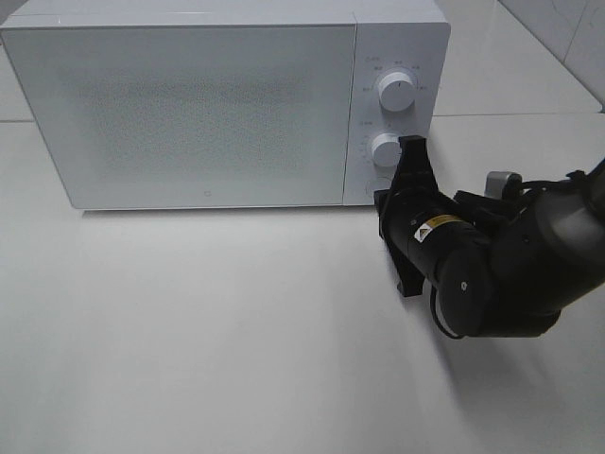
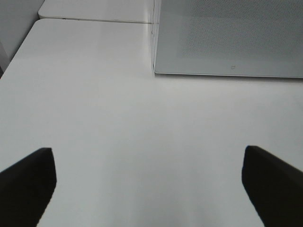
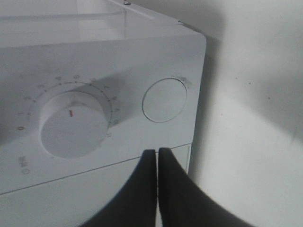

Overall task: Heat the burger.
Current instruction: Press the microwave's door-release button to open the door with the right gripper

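White microwave stands at the far edge of the surface, front facing the near edge; its door is shut, & the grey dotted panel shows nothing of the inside; ctrl panel sits at the microwave's right end w/ upper knob, lower knob under it & a round button at the panel's bottom; burger shows in no view, so can't tell where it is; right tool is closed, its two black fingers pressed together w/ no gap & nothing btwn them; in the high view its tip lies just beside the lower knob, on that knob's right side, the arm reaching in from the surface's right edge; in the right wrist view the tip points at the ctrl panel btwn lower knob & round button; can't tell if it touches; the lower knob's red mark shows there inside the printed scale; left tool is spread wide & holds nothing, one dark finger at each side of its wrist view w/ bare surface btwn them; it hangs over the surface in front of the microwave's left front corner, apart from it
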You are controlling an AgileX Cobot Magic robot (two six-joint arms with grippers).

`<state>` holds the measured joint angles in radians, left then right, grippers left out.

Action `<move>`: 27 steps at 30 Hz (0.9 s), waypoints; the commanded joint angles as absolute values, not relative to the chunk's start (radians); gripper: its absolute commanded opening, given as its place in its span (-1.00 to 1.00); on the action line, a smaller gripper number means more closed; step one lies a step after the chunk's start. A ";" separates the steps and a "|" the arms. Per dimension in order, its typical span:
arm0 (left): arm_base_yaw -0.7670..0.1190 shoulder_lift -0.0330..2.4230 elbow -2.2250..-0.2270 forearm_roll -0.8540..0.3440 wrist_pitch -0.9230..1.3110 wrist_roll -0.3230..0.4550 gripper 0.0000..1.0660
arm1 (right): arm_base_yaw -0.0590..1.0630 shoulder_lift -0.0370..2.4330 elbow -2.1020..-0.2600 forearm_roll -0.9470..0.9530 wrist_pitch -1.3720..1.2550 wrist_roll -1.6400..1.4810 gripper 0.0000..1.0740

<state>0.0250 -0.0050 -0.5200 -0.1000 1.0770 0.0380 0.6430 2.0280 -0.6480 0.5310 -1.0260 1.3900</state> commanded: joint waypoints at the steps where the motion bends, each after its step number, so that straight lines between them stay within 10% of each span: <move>1: 0.023 -0.020 -0.519 -0.101 1.070 0.036 0.88 | 0.619 2.068 -0.697 0.489 -1.009 1.396 -1.00; 27: 0.023 -0.020 -0.519 -0.101 1.070 0.036 0.88 | 0.581 2.134 -0.782 0.492 -1.023 1.353 -1.00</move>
<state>0.0250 -0.0050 -0.5200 -0.1000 1.0770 0.0380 0.5900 2.1380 -0.7750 0.4920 -1.0100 1.3770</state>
